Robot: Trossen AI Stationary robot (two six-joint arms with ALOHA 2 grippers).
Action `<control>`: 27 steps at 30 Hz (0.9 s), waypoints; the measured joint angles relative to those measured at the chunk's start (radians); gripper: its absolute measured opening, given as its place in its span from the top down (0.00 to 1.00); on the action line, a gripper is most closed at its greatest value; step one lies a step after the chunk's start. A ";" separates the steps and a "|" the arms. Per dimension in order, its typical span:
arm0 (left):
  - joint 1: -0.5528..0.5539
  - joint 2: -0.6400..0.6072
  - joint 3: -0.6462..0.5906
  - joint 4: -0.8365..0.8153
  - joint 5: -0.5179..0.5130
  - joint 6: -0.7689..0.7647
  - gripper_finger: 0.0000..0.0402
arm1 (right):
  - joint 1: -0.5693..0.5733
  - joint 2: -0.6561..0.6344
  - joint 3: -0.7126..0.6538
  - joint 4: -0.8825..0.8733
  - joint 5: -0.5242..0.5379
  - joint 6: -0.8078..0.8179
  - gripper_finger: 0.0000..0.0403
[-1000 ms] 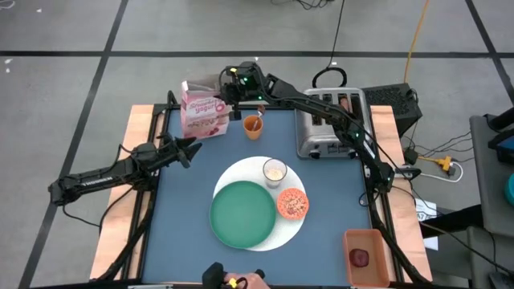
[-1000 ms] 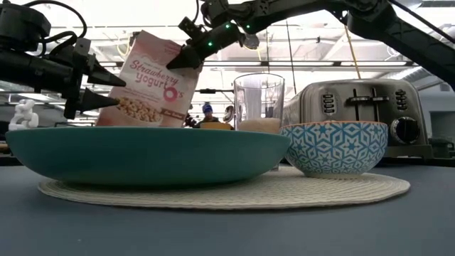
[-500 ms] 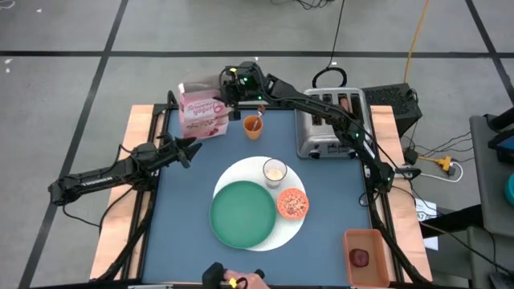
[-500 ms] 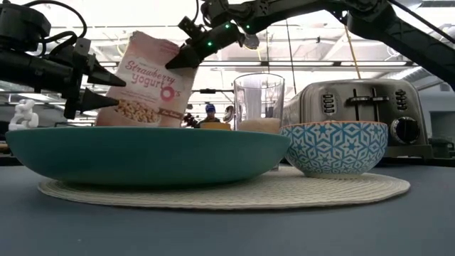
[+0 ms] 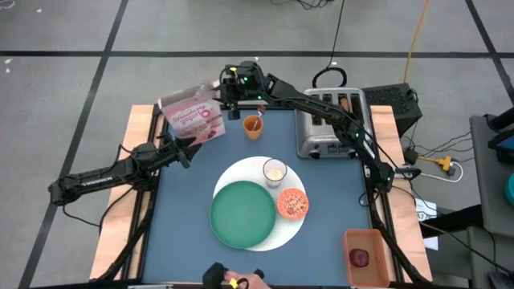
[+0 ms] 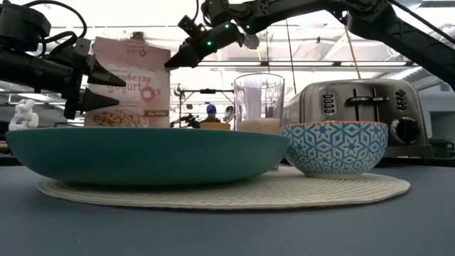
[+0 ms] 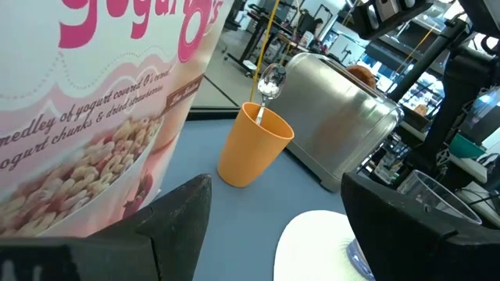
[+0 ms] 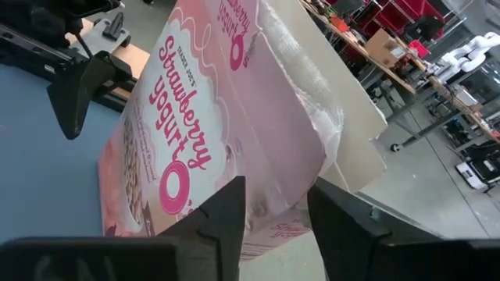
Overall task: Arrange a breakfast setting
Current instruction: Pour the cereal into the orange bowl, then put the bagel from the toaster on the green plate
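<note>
- The right gripper [image 5: 222, 102] hangs over the far edge of the counter [image 5: 193, 185], its fingers a little apart, and the pink cereal box [image 5: 191, 116] stands just in front of them. Nothing is pinched between them; in the right wrist view the box's open top flap sits just past the tips.
- The box reads as tilted from above, yet near upright in the low view, so I cannot tell whether it is settled or tipping. It looks let go, parked away from the setting.
- The left gripper [image 5: 190, 151] waits just beside the box's near side, fingers well apart and holding nothing, likely placed to steady or catch it.
- Between the right fingers and the silver toaster [image 5: 325, 124] stands an orange cup [image 5: 253, 126] with a metal spoon [image 7: 268, 81] upright in it.
- Well clear of both sets of fingers, mid-counter, lies the setting: the large white round disc [image 5: 295, 226] carries the green plate [image 5: 242, 214], the small milky glass [image 5: 275, 171] and the patterned bowl [image 5: 292, 204], grouped close so they read as one place.
- The dark red fruit [image 5: 359, 257] lies in an orange tray [image 5: 365, 238] at the near right corner, not yet with the rest.
</note>
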 joint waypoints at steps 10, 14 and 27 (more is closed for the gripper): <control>0.000 0.001 0.000 0.000 0.000 0.005 0.29 | 0.006 -0.046 -0.002 -0.035 0.132 -0.001 0.68; 0.000 0.001 0.000 0.000 0.000 0.007 0.29 | 0.005 -0.078 -0.002 -0.075 0.190 -0.004 0.68; 0.000 0.002 0.000 0.001 0.000 0.016 0.29 | 0.004 -0.292 -0.002 -0.390 0.239 0.049 0.68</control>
